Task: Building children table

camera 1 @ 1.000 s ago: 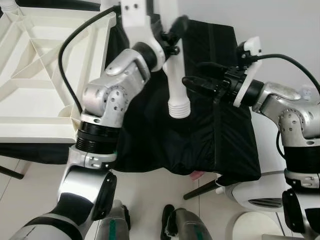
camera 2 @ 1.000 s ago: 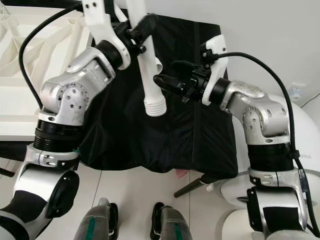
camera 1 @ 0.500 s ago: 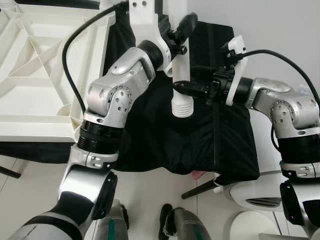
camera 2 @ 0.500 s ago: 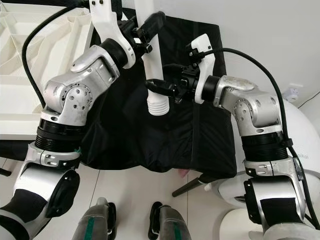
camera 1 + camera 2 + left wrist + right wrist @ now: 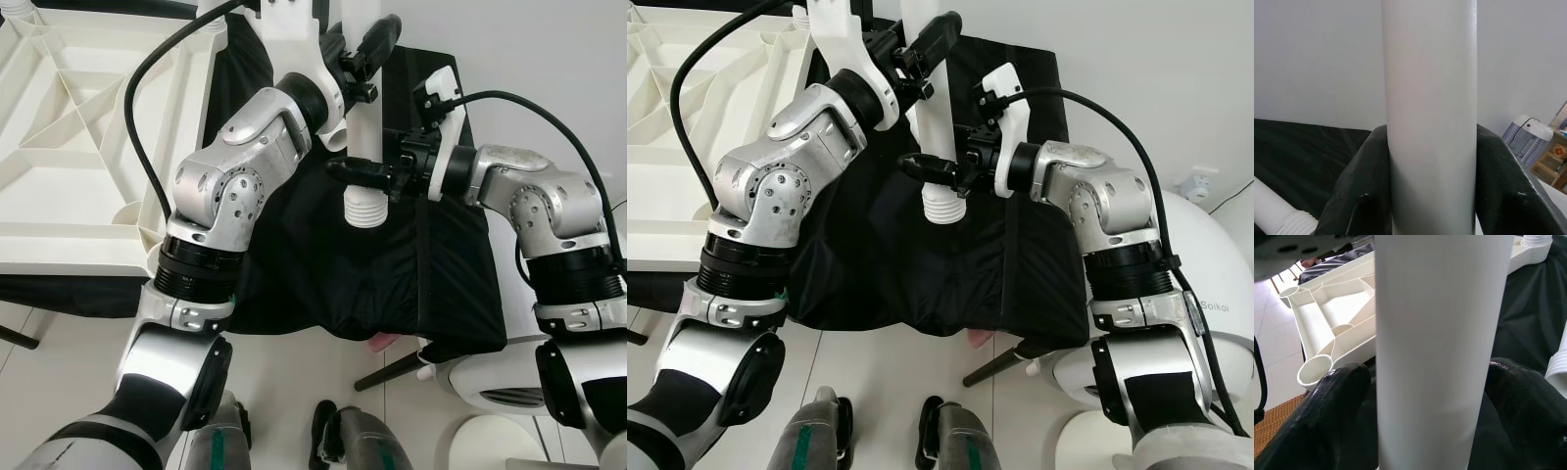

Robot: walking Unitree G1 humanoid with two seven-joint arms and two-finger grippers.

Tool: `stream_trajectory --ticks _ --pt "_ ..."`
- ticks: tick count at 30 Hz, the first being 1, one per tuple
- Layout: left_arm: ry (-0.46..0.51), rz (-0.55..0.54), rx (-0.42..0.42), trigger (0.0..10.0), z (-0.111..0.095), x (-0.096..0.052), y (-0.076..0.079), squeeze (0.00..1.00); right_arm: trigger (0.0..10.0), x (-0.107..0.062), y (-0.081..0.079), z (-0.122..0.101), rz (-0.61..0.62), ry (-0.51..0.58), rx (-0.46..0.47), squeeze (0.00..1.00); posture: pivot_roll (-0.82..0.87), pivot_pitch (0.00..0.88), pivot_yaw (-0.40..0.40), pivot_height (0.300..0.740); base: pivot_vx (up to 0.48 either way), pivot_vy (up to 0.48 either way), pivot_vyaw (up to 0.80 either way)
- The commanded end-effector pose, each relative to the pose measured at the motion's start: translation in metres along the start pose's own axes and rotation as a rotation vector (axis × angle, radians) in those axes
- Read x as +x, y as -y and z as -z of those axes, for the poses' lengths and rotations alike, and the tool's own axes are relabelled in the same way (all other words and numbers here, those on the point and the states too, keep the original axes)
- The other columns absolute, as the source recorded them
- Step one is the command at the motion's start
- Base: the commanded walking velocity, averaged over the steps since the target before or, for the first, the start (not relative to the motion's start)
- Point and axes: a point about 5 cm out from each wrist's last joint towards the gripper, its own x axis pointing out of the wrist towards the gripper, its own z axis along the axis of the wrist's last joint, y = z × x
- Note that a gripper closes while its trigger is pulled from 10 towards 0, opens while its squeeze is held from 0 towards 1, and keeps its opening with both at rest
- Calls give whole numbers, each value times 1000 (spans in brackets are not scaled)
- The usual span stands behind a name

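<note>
**Table leg held by one gripper, second gripper positioned around it**

The white cylindrical plastic table leg (image 5: 365,127) hangs upright in the air above the black fabric sheet (image 5: 392,284), its ribbed threaded end (image 5: 365,209) pointing down. The left gripper (image 5: 364,61) clamps the leg on its upper part; the left wrist view shows both black fingers (image 5: 1361,186) pressed against the tube. This high grip leaves the lower shaft free for the other arm.

The right gripper (image 5: 358,172) reaches in from the robot's right, just above the threads. Its fingers (image 5: 1337,401) stand wide on either side of the tube; contact cannot be confirmed. This placement probably prepares a handover or a regrip near the threaded end, where turning is easier to control.

The white ribbed plastic tabletop (image 5: 78,157) lies underside-up to the robot's left, well apart from the leg, with a round corner socket (image 5: 1315,369) open to receive it.
</note>
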Motion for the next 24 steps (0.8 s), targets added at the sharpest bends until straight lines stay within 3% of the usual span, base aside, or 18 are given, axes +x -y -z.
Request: stream_trajectory --ticks 1,4,5,6,7,8,10,13,14,24 --pt "23 211 7 10000 -3 0 21 0 10000 4 0 -6 -16 1 -27 0 50 126 -113 740 0 0 0" --pt "22 213 5 10000 -3 0 21 0 10000 5 0 -7 -20 5 -33 0 50 125 -113 740 0 0 0" --pt "22 215 5 10000 -3 0 22 0 9098 6 0 -9 -22 9 -38 0 50 125 -113 740 0 0 0" --pt "21 216 6 10000 -2 0 22 0 5686 6 1 -11 -24 15 -52 0 50 125 -113 740 0 0 0" --pt "21 217 5 10000 -2 0 23 0 4235 6 1 -13 -27 19 -60 0 49 125 -113 740 0 0 0" --pt "21 217 5 10000 -2 0 23 0 4235 6 1 -13 -27 19 -60 0 49 125 -113 740 0 0 0" --pt "20 218 6 10000 -2 0 23 0 2353 5 2 -15 -24 22 -68 0 47 127 -112 740 0 0 0" --pt "20 218 6 10000 -2 0 23 0 2353 5 3 -16 -21 21 -69 0 47 127 -112 740 0 0 0" --pt "19 220 6 10000 -2 0 23 0 0 5 4 -17 -17 21 -72 0 46 128 -111 740 0 0 0" --pt "17 222 10 10000 -2 0 23 0 0 2 7 -18 -12 14 -72 0 43 132 -110 740 0 0 0"
